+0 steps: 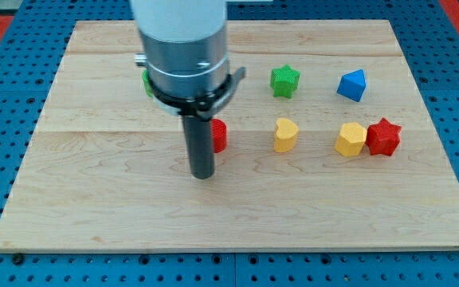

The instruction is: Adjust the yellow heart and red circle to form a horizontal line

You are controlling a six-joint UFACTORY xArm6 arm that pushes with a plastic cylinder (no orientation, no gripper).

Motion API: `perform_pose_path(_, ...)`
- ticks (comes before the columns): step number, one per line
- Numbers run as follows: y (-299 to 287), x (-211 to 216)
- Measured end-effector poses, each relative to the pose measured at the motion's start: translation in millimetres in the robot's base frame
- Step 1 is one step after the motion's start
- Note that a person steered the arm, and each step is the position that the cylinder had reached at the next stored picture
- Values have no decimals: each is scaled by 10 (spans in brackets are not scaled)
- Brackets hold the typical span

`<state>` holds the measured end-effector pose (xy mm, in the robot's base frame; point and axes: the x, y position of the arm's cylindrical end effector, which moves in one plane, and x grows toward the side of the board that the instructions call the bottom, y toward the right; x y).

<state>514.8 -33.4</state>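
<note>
My tip (203,175) is resting on the tabletop (237,223) left of centre, with the red circle (219,135) sitting just beside the rod on the view's right, partly hidden behind it. The yellow heart (285,135) is lying further right, apart from the circle, in roughly the same row. The arm is carrying no jaws, only the rod, so nothing is being clamped. Counting blocks: two red, the circle and a star (384,136) near the right edge; two yellow, the heart and a hexagon-like block (350,139) touching that star; one green star (284,81); one blue block (352,85); a green sliver (146,82) is peeking out behind the arm. No writing is showing.
</note>
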Motion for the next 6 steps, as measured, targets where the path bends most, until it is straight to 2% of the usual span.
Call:
perform_pose_path(2, 26, -265)
perform_pose_path(3, 26, -227)
perform_pose_path(4, 569, 152)
perform_pose_path(5, 1771, 229)
perform_pose_path(6, 2932, 132)
